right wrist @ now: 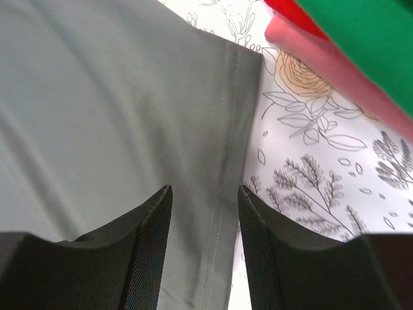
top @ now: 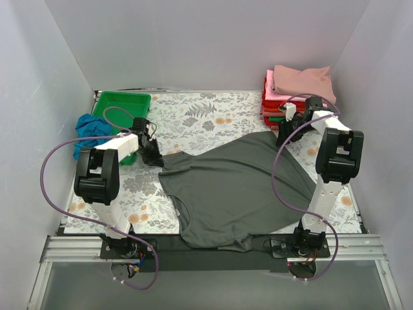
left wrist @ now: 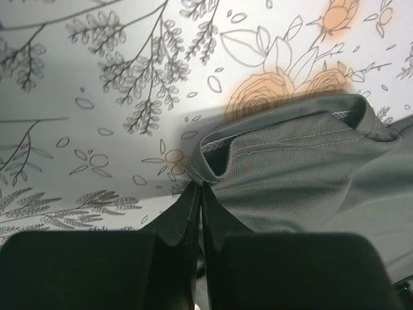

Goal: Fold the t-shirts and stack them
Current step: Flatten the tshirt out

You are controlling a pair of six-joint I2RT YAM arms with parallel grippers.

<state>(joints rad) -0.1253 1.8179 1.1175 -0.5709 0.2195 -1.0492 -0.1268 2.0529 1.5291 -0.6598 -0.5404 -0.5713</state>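
Between a green plastic tray [top: 122, 103] and stacked folded shirts [top: 298, 87], the dark charcoal grey t-shirt [top: 232, 187] lies collar near-left, hem far-right. The left gripper [left wrist: 199, 194] pinches its sleeve; the right gripper [right wrist: 204, 190] hovers parted.

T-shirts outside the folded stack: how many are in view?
2. The dark grey t-shirt lies spread mid-table; the bright blue t-shirt lies crumpled at the left edge, beside the green tray. Others may be hidden under it.
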